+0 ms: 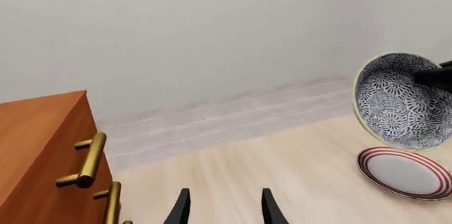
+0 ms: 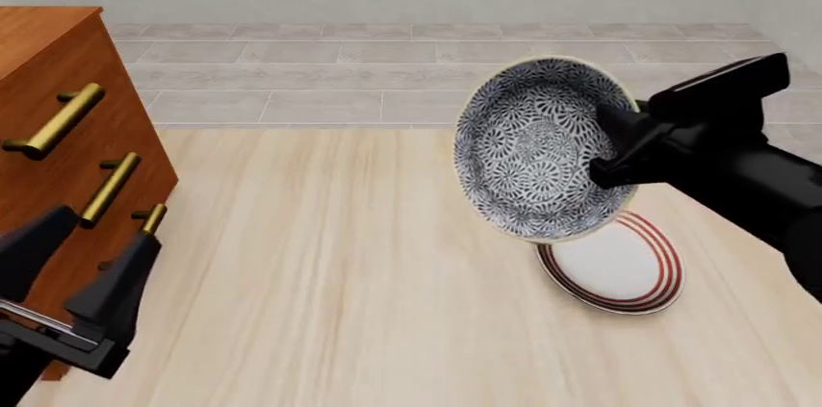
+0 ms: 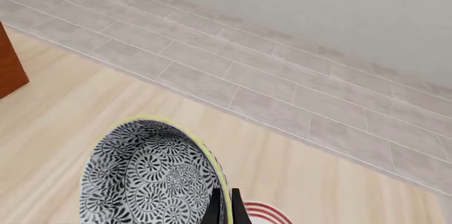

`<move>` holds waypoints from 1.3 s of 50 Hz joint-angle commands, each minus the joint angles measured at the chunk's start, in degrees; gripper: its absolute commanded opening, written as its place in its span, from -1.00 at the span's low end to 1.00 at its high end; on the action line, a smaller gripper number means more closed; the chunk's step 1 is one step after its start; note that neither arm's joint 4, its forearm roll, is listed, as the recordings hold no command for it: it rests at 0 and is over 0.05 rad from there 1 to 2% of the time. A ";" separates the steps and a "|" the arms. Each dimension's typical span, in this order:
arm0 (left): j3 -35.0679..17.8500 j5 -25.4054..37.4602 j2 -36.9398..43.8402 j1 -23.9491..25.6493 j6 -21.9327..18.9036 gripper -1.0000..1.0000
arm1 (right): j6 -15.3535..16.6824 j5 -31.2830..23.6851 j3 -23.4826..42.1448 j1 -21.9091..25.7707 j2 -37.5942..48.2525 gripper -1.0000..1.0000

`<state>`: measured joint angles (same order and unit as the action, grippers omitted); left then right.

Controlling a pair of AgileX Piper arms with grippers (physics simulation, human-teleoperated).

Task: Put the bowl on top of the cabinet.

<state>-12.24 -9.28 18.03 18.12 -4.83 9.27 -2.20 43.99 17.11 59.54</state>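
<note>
The blue-and-white patterned bowl (image 2: 533, 149) hangs tilted in the air above the table, its inside facing left. My right gripper (image 2: 614, 145) is shut on the bowl's right rim; in the right wrist view the fingers (image 3: 215, 211) pinch the rim of the bowl (image 3: 145, 179). The reddish-brown cabinet (image 2: 58, 99) with brass handles stands at the far left, well apart from the bowl. My left gripper (image 2: 90, 272) is low at the front left beside the cabinet, open, with nothing between its fingers (image 1: 182, 208). The left wrist view shows the bowl (image 1: 399, 102) and the cabinet (image 1: 42, 144).
A flat white plate with red rings (image 2: 614, 267) lies on the wooden table (image 2: 321, 263) right below the lifted bowl. A pale tiled strip (image 2: 385, 70) and a grey wall run along the back.
</note>
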 commanded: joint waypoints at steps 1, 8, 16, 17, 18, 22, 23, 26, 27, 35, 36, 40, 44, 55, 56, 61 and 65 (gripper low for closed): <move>-4.72 -3.88 7.00 5.10 -1.00 1.00 | -0.25 1.76 0.22 1.34 1.77 -1.00; -7.62 -8.14 14.28 9.43 0.29 1.00 | -0.09 1.95 0.74 1.17 2.30 -1.00; -11.58 -12.55 24.26 14.41 1.32 1.00 | 0.57 3.03 0.81 1.93 3.95 -1.00; -12.05 -12.65 24.84 14.70 1.61 1.00 | 0.58 2.89 0.87 2.01 3.83 -1.00; -12.95 -12.70 25.86 15.60 2.42 1.00 | 0.57 2.74 0.89 2.18 3.72 -1.00; -14.71 -13.20 28.16 18.55 3.62 1.00 | 0.51 3.10 0.86 2.23 4.10 -1.00; -14.71 -13.21 28.18 18.55 3.62 1.00 | 0.51 3.10 0.86 2.23 4.11 -1.00; -16.24 -12.89 29.81 20.58 5.64 1.00 | 0.55 3.27 0.90 2.27 4.31 -1.00; -16.69 -12.64 29.81 20.37 4.96 1.00 | 0.65 3.33 0.93 2.29 4.39 -1.00; -20.38 -12.82 34.15 24.24 7.80 1.00 | 1.10 3.62 1.04 2.99 5.16 -1.00; -20.66 -13.02 34.66 24.26 7.73 1.00 | 1.09 3.68 1.05 2.95 5.26 -1.00; -21.43 -14.04 36.64 24.30 7.66 1.00 | 1.00 3.64 1.06 3.05 5.25 -1.00; -22.97 -14.65 39.55 24.61 9.73 1.00 | 0.79 3.32 1.24 3.10 4.93 -1.00; -25.48 -16.10 44.50 24.27 10.58 1.00 | 0.88 2.58 0.98 3.44 3.70 -1.00; -25.60 -16.39 44.99 23.96 10.67 1.00 | 0.86 2.51 0.96 3.53 3.62 -1.00; -26.62 -17.66 48.39 23.47 11.72 1.00 | 0.75 2.51 0.85 3.88 3.37 -1.00; -27.53 -18.32 50.53 23.49 12.92 1.00 | 0.70 2.24 0.80 4.12 2.99 -1.00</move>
<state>-37.52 -25.73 62.98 41.87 6.04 10.33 0.39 44.64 20.65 63.48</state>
